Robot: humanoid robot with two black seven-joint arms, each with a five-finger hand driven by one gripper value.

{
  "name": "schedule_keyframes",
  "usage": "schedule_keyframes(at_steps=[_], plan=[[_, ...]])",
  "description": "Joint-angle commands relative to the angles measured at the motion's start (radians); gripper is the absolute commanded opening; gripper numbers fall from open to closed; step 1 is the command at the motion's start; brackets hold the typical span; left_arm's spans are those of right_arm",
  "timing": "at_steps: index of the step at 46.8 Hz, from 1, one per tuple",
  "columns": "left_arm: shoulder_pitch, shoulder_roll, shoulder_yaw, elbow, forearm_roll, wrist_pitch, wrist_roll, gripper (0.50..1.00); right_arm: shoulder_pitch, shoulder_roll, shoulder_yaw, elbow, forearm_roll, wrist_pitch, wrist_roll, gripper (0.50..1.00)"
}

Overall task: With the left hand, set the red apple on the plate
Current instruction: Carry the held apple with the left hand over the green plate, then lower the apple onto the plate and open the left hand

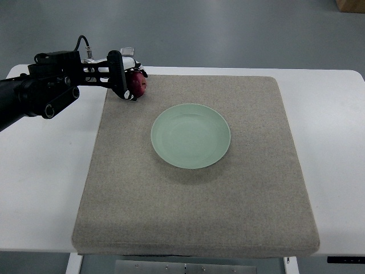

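Observation:
A dark red apple (138, 84) sits at the far left corner of the grey mat (194, 194). My left hand (123, 79) reaches in from the left edge and its black fingers (118, 74) curl around the apple's left side, hiding part of it. The pale green plate (190, 135) lies empty in the middle of the mat, to the right of the apple and nearer to me. The right arm does not show.
The mat covers most of a white table (45, 188), with bare white margins on the left and right. Grey floor lies beyond the far edge, and a brown box corner (351, 4) shows at the top right.

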Motion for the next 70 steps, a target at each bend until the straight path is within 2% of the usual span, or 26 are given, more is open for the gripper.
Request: schedule_keyframes(at_steps=[1, 14, 35, 44, 55, 68, 70], plan=[[-0.002, -0.002, 0.000, -0.002, -0.002, -0.001, 0.000, 0.707, 0.000, 0.000, 0.000, 0.000, 0.000, 0.000, 0.000, 0.964], [-0.042, -0.029, -0.017, -0.058, -0.007, -0.002, 0.000, 0.718, 0.000, 0.000, 0.000, 0.000, 0.000, 0.000, 0.000, 0.964], [-0.067, -0.041, -0.057, -0.299, -0.005, 0.002, 0.000, 0.726, 0.000, 0.000, 0.000, 0.000, 0.000, 0.000, 0.000, 0.964], [-0.068, -0.038, -0.057, -0.364, -0.002, -0.002, 0.000, 0.748, 0.000, 0.000, 0.000, 0.000, 0.000, 0.000, 0.000, 0.964], [-0.053, -0.040, -0.052, -0.413, 0.010, -0.005, 0.000, 0.758, 0.000, 0.000, 0.000, 0.000, 0.000, 0.000, 0.000, 0.964], [-0.036, -0.040, -0.043, -0.419, 0.012, -0.013, 0.000, 0.776, 0.000, 0.000, 0.000, 0.000, 0.000, 0.000, 0.000, 0.964], [-0.035, -0.040, -0.043, -0.421, 0.012, -0.013, 0.000, 0.797, 0.000, 0.000, 0.000, 0.000, 0.000, 0.000, 0.000, 0.964]])
